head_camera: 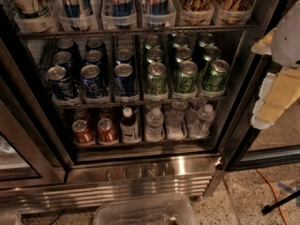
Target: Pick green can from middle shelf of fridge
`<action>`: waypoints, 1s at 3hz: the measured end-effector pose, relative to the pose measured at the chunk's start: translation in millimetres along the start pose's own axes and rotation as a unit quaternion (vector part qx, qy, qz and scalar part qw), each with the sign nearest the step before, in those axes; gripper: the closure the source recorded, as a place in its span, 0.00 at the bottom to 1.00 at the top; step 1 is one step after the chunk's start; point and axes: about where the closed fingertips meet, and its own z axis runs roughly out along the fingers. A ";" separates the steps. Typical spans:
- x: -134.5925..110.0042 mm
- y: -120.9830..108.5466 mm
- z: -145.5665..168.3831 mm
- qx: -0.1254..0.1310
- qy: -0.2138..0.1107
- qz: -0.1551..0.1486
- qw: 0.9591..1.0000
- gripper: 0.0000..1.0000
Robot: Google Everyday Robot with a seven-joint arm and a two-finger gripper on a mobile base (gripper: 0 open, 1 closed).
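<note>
Green cans (156, 77), nine counted, stand on the middle shelf (136, 102); the end effector (275, 100) hangs at right, its jaws open.

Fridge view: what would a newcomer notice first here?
In the fridge, the middle shelf stands out: blue cans left, green cans right. Red cans and water bottles sit below. The robot's pale hand hangs at the right edge, touching no can.

green can (156, 78): glossy aluminium | middle shelf (136, 102): wire, clear plastic | fridge (140, 171): shiny steel | pincer (275, 100), right: matt cream
</note>
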 end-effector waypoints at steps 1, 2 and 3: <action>-14.2 7.8 4.1 -0.006 -0.022 -0.002 1.000 0.00; -29.7 17.6 9.5 -0.016 -0.057 0.006 0.998 0.00; -48.7 29.9 20.9 -0.034 -0.121 0.030 0.992 0.00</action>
